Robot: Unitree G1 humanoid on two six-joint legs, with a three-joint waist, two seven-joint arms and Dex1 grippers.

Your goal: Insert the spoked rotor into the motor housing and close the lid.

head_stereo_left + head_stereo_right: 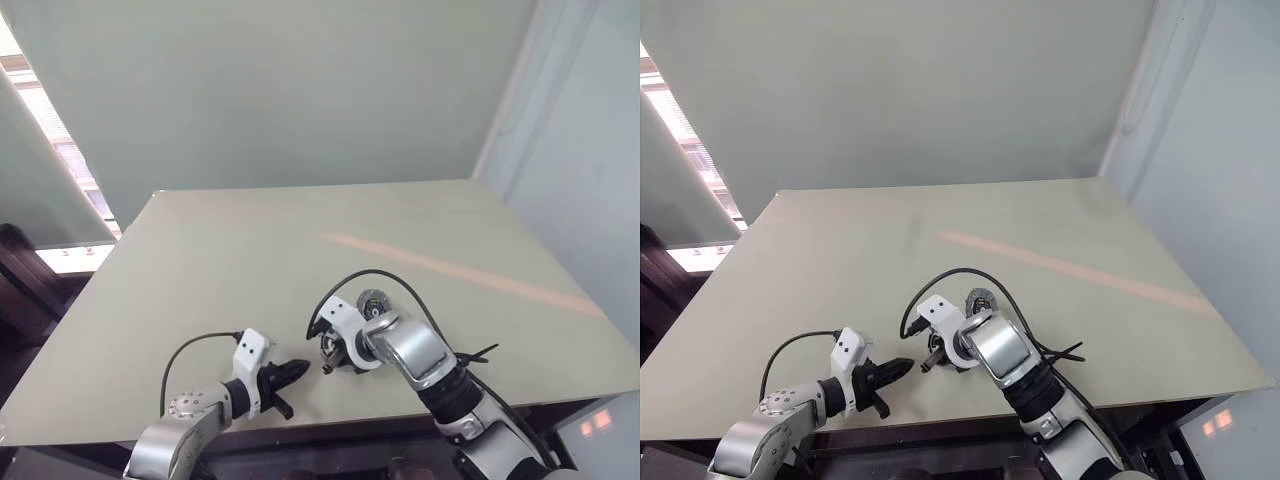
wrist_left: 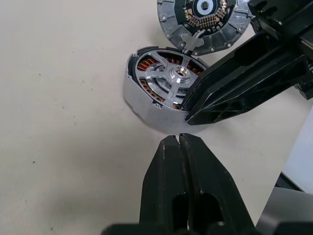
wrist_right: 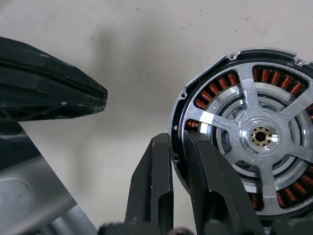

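**Rotor seated in housing, right gripper clamped on the housing rim**

Pale table (image 1: pixel 250 260), near edge, roughly mid-width. The motor housing (image 2: pixel 146 105) lies flat, face showing copper-coloured windings. The spoked rotor (image 3: pixel 259 137) sits inside it, silver spokes over the windings, brass-coloured hub at centre.

Right gripper (image 3: pixel 178 161): fingers nearly together, one either side of the housing's rim wall, pinching it. One finger lies against the rotor face, the other outside the shell.

Left gripper (image 2: pixel 178 139): fingers pressed fully together, nothing between them. Tips sit just beside the housing's lower outer wall; contact cannot be told.

The lid (image 2: pixel 203 22) lies flat on the table just beyond the housing, toward the far edge, ribbed rim and bluish centre hub facing up. In the head view it shows as a small disc (image 1: pixel 374 301) beside the right wrist.
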